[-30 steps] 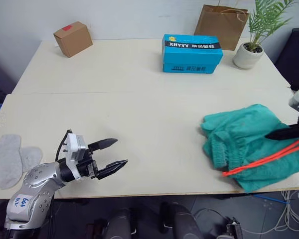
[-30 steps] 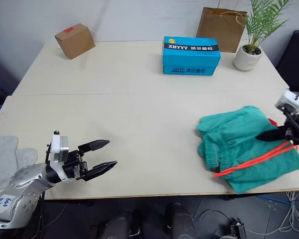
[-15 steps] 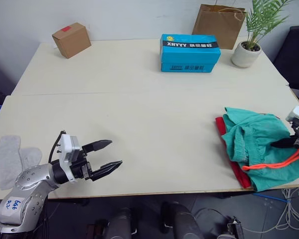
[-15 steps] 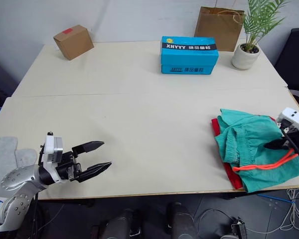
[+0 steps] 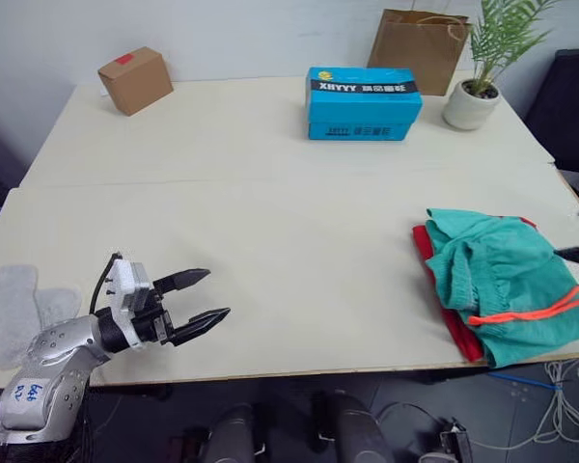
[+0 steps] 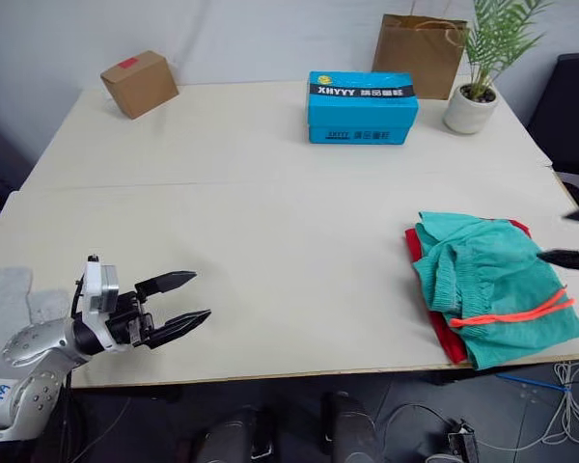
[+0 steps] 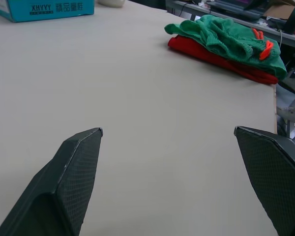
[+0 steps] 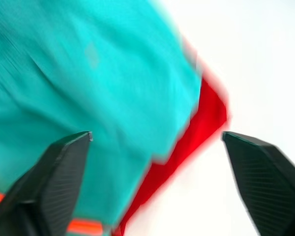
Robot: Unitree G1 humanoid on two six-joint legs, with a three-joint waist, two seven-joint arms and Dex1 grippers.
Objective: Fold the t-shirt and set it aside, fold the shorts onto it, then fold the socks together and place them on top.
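Pale wood covers the long table [image 5: 270, 222] in the head views, with a white wall behind it. Along the far edge stand a small cardboard box [image 5: 135, 79] with a red tag, shut; a blue carton [image 5: 364, 90] with white lettering, also shut; a brown paper bag [image 5: 417, 39] whose inside cannot be seen; and a white pot [image 5: 467, 104] holding a green plant [image 5: 502, 29]. At the right near corner the shorts [image 5: 502, 275] lie folded on top of the t-shirt [image 5: 434, 280], whose red edge peeks out on the side toward the table's middle. The orange-red drawstring [image 5: 531, 307] runs across the shorts near the table's front edge. At the left near edge the socks [image 5: 19, 309] lie side by side, flat and touching. The left gripper [image 5: 201, 297] hovers just beside them, low over the table, its fingers spread and holding nothing. A black fingertip of the right gripper [image 6: 565, 257] reaches in over the right side of the shorts.

From the left wrist, the two dark fingers [image 7: 73, 172] stand wide apart over bare table, and the shorts-on-t-shirt stack sits well beyond, the blue carton farther off.

From the right wrist, the fingers [image 8: 54, 172] are spread wide, empty, just above the teal cloth with the red t-shirt edge under it.
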